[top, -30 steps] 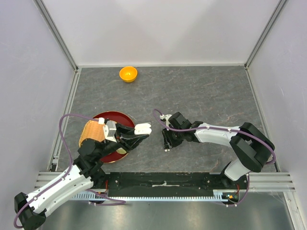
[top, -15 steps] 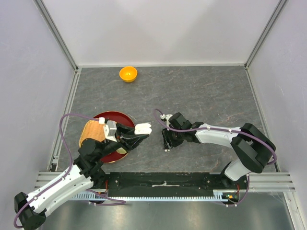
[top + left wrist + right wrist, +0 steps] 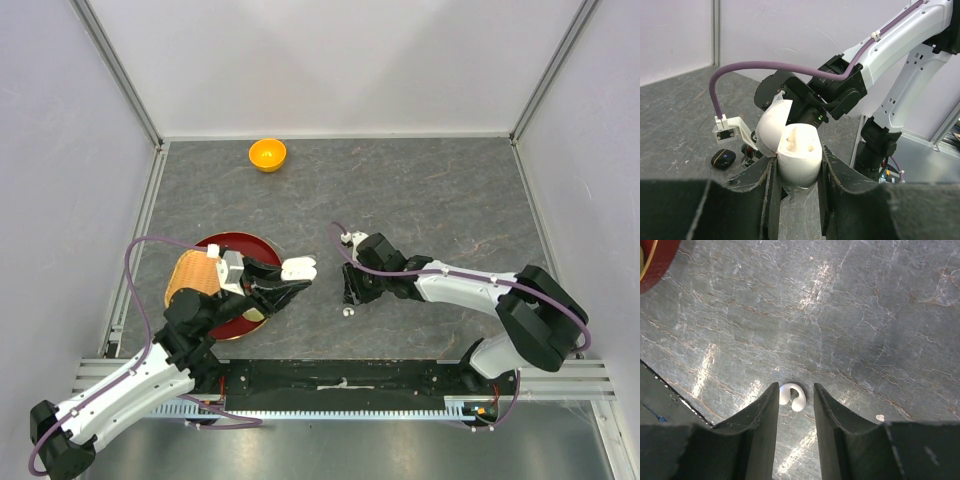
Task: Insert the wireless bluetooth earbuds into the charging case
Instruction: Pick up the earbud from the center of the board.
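Note:
My left gripper [image 3: 290,280] is shut on a white charging case [image 3: 298,268] and holds it above the table, lid open. In the left wrist view the case [image 3: 797,155] sits between the fingers with its two sockets facing up. A small curved white earbud [image 3: 792,396] lies on the table between the tips of my right gripper [image 3: 796,392], whose jaws stand open around it. In the top view the earbud [image 3: 347,311] lies just in front of the right gripper [image 3: 350,295]. A small black pebble-shaped item [image 3: 723,159] lies on the table near the right gripper. The other earbuds are out of view.
A red plate [image 3: 215,250] with a woven basket [image 3: 188,276] on it sits under the left arm. An orange bowl [image 3: 267,154] stands at the back. The plate's rim [image 3: 655,260] shows at the right wrist view's top left. A white crumb [image 3: 880,417] lies near the right finger.
The right arm has shifted a little toward the back, its elbow swinging right, and the white earbud now shows on the table in front of its fingers. The left arm has held still.

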`<state>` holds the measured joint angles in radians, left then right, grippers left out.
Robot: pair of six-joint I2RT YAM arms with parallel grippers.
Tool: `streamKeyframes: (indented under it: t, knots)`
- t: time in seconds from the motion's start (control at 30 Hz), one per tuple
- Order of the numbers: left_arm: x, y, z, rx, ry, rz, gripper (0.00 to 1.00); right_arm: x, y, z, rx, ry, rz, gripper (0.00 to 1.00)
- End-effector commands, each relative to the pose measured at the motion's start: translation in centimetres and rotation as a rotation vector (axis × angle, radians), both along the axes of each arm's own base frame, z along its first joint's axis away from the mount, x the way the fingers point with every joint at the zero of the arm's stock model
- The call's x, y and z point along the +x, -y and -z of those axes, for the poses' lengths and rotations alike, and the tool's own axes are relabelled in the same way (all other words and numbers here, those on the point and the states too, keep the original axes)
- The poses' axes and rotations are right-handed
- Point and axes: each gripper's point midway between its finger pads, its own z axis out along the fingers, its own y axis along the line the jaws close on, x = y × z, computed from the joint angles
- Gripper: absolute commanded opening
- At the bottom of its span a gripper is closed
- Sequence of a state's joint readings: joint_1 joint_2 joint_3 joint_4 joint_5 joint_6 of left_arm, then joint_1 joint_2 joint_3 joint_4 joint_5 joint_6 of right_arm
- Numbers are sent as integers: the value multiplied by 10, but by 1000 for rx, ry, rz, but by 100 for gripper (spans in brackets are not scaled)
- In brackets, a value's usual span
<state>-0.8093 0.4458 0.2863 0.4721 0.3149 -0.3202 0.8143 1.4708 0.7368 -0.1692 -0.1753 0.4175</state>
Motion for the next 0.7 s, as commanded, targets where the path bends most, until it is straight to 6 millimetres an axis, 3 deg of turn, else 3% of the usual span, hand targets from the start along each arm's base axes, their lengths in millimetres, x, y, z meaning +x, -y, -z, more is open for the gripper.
streamKeyframes:
  t: [0.0,0.67]
  knots:
    - [0,1,-8,-28,-7,5,2,3,-1,10,-13,12,-14,40]
    - [-1,3,-7,-27,-16,20,2,-14,2,25,-8,-34,-81,37]
